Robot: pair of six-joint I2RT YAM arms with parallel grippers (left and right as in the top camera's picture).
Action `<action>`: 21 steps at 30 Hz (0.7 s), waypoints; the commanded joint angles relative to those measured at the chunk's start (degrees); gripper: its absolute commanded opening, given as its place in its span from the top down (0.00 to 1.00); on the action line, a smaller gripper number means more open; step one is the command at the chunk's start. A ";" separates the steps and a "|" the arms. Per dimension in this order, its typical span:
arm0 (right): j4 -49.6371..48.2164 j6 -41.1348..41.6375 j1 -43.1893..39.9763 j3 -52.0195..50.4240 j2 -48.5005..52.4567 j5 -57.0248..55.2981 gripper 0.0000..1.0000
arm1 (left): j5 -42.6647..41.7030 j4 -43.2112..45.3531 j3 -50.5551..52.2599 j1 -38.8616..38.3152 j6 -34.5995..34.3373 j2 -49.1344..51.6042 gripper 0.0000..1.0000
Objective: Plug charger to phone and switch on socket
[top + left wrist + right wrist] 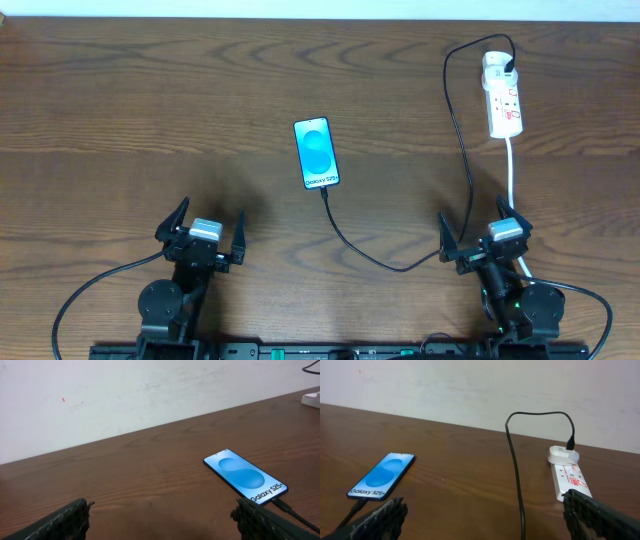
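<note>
The phone (pixel 316 153) lies flat mid-table, its light-blue screen lit; it also shows in the left wrist view (pixel 245 476) and the right wrist view (pixel 382 476). The black charger cable (pixel 380 262) runs from the phone's near end, where its tip sits in the phone, round to the right and up to the white socket strip (pixel 503 98) at the far right. The strip shows in the right wrist view (pixel 568 475) with the cable (pixel 517 475) beside it. My left gripper (pixel 206 232) is open and empty at the near left. My right gripper (pixel 483 238) is open and empty at the near right.
A white cord (pixel 513 175) runs from the strip toward the near edge, close by my right arm. A pale wall (pixel 150 390) stands behind the table's far edge.
</note>
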State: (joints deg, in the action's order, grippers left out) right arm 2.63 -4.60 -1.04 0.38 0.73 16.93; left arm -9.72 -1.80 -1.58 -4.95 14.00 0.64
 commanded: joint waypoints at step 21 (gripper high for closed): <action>0.33 0.70 0.33 -0.07 -0.24 -0.07 0.01 | 0.28 -1.36 1.36 0.28 0.96 0.02 0.07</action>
State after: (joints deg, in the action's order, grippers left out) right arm 2.63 -4.60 -1.04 0.38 0.73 16.93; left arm -9.72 -1.80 -1.58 -4.95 14.00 0.64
